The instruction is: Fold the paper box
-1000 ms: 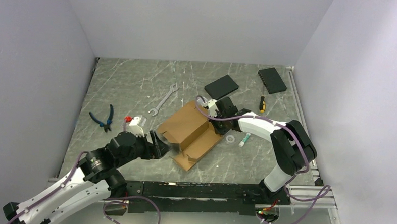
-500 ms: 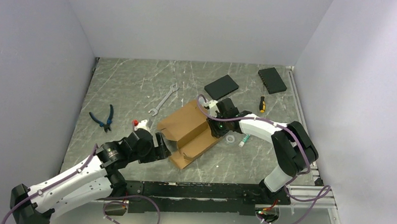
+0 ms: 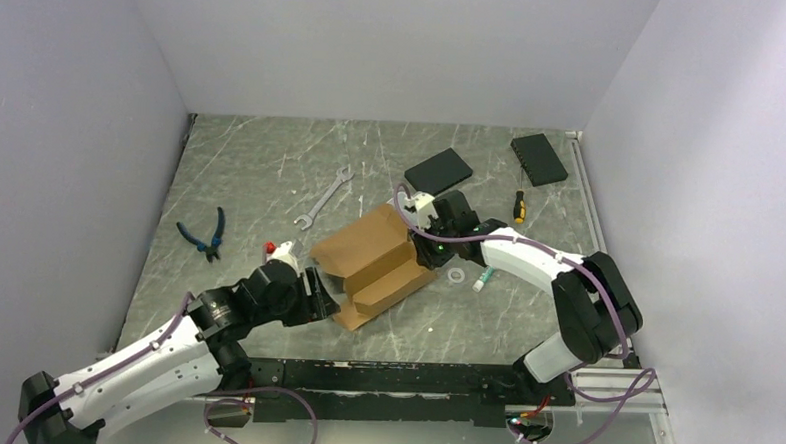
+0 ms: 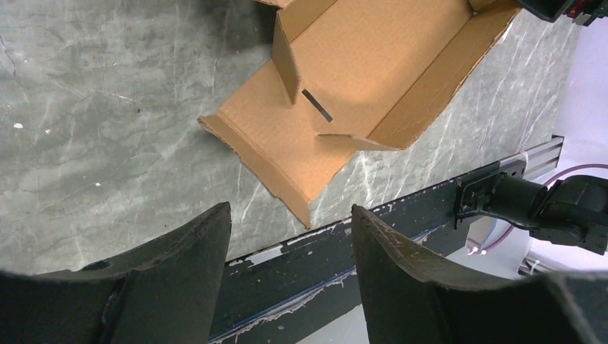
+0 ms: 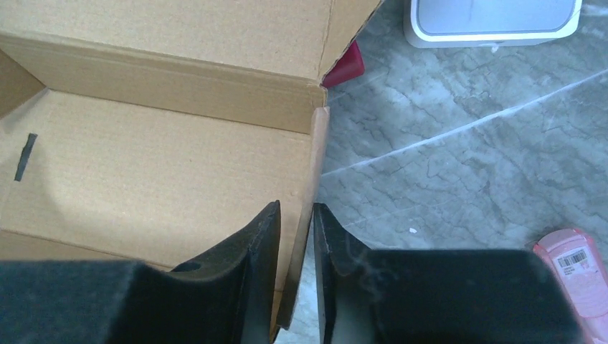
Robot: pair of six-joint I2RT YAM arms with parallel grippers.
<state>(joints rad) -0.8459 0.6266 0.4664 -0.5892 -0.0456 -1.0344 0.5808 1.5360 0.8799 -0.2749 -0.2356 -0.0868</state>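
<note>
The paper box [image 3: 372,261] is a brown cardboard mailer lying half folded at the table's middle, its tray open and a front flap flat on the table. My left gripper [image 3: 318,297] is just left of the box's near corner, low over the table. In the left wrist view the gripper [image 4: 290,208] is open and empty, with the box [image 4: 373,64] ahead of the fingers. My right gripper [image 3: 430,248] is at the box's right end. Its fingers [image 5: 296,205] straddle the upright side flap of the box [image 5: 158,172] with a small gap showing.
A wrench [image 3: 325,201] and blue pliers [image 3: 206,234] lie to the left. Two black slabs [image 3: 438,171] [image 3: 539,158] and a screwdriver [image 3: 518,205] are at the back right. A white ring [image 3: 457,276] and a small tube [image 3: 483,278] sit beside the box. The table's front rail [image 4: 401,215] is close below the left fingers.
My right gripper has opened from shut around the side flap. The left arm has swung in toward the box's near corner and its jaws have narrowed a little. The box's walls stand more folded.
</note>
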